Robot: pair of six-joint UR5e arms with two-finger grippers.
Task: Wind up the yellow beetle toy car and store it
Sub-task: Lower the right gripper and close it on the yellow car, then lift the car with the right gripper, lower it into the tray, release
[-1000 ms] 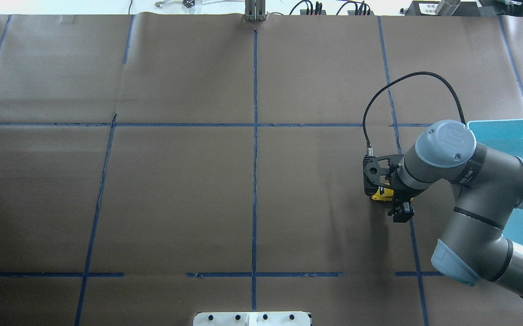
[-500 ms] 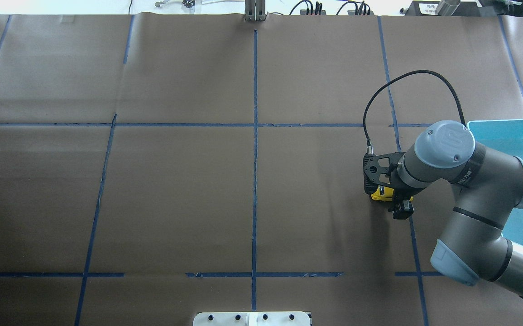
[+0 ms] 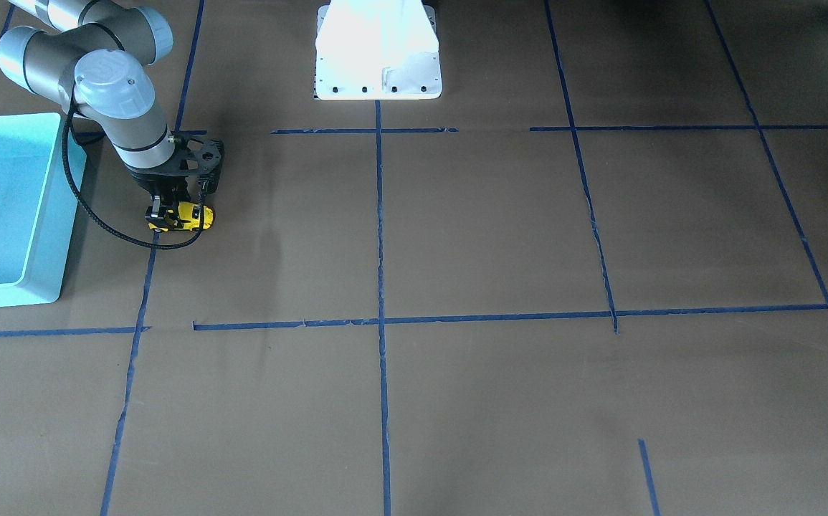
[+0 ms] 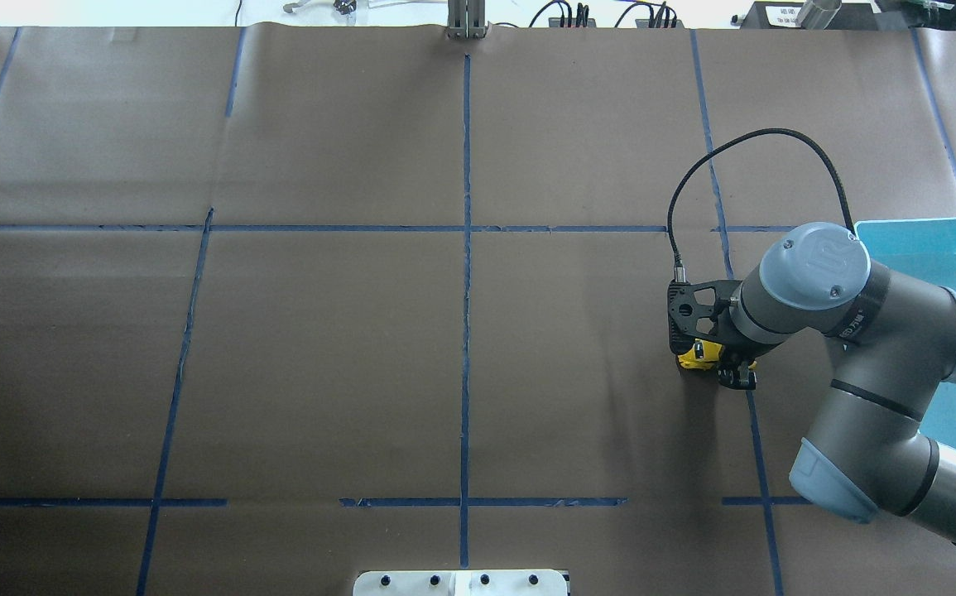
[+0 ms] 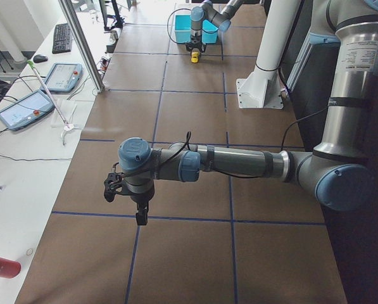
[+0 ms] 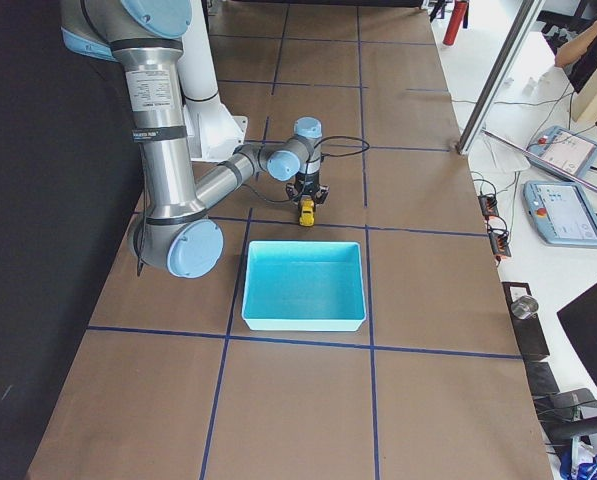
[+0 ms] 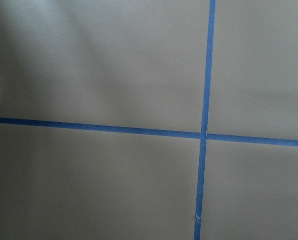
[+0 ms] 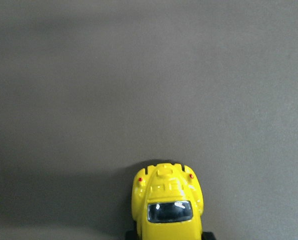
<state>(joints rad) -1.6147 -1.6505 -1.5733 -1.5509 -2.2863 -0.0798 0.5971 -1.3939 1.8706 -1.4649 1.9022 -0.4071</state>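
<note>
The yellow beetle toy car [image 4: 699, 354] stands on the brown paper at the table's right side, a short way left of the turquoise bin [image 4: 924, 225]. My right gripper [image 4: 722, 364] is down over the car with a finger on each side, closing on it. The front-facing view shows the car [image 3: 183, 217] on the table under the gripper [image 3: 177, 208]. The right wrist view shows the car's [image 8: 168, 205] roof and dark window at the bottom edge. My left gripper [image 5: 140, 215] hangs over bare paper far from the car, and I cannot tell whether it is open or shut.
The turquoise bin [image 3: 41, 236] holds nothing that I can see. The white robot base [image 4: 461, 583] is at the table's near edge. Blue tape lines cross the brown paper. A black cable loops off the right wrist [image 4: 742, 145].
The right gripper's visible finger has moved in toward the car. The car and the arm have hardly shifted.
</note>
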